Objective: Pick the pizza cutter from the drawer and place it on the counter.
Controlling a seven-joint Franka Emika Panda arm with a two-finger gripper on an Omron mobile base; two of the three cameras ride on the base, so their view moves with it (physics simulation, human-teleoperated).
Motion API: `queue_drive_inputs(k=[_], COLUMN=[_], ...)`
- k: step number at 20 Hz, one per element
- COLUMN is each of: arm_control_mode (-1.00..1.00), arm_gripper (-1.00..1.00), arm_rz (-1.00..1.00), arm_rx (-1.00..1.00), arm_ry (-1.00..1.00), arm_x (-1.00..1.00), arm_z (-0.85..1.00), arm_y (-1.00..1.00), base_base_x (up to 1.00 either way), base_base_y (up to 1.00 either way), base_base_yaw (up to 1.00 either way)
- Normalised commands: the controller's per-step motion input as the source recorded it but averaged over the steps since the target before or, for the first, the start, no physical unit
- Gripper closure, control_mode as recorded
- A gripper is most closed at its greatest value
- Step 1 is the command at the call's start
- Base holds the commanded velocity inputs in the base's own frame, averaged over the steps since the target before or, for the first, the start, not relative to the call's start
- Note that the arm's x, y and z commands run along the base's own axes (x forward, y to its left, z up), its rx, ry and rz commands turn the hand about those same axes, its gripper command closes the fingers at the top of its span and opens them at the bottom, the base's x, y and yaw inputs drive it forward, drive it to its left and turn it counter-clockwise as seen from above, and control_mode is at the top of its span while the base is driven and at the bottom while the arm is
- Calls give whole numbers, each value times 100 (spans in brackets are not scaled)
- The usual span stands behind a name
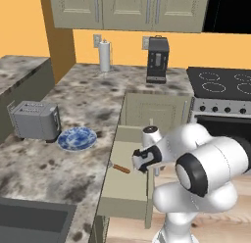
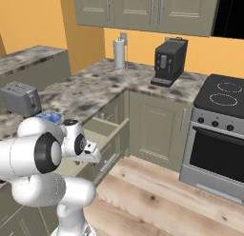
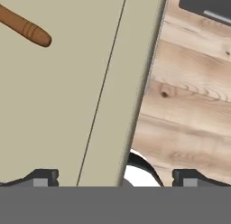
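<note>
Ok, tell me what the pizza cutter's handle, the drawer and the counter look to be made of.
Pizza cutter handle: turned wood, by its orange-brown colour and ringed grooves in the hand view.
Drawer: flat matte beige-olive, likely painted wood, matching the cabinets.
Counter: polished stone, probably marble, grey-brown with dark blotches.

One pizza cutter (image 1: 120, 168), one drawer (image 1: 128, 188), one toaster (image 1: 34, 120), one blue plate (image 1: 77, 138), one coffee machine (image 1: 157, 59), one paper-towel roll (image 1: 105, 56).

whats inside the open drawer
The shallow beige-olive drawer holds a small pizza cutter with an orange-brown wooden handle on its plain bottom. The white arm covers the drawer's right side.
</note>
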Motion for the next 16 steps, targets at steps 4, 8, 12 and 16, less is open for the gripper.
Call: queue_drive_inputs(k=[4, 8, 12, 16], arm_control_mode=[-100, -100, -100, -100], arm_gripper=[-100, -100, -100, -100], arm_rz=[-10, -21, -20, -17], arm_rx=[-1, 3, 10, 10], arm_ry=[0, 0, 0, 0], arm_x=[-4, -44, -70, -67], arm_z=[-55, -59, -48, -39], arm_y=[-23, -97, -100, -100], base_base_x=[0, 0, 0, 0], base_base_y=[0, 0, 0, 0], base_base_yaw=[0, 0, 0, 0])
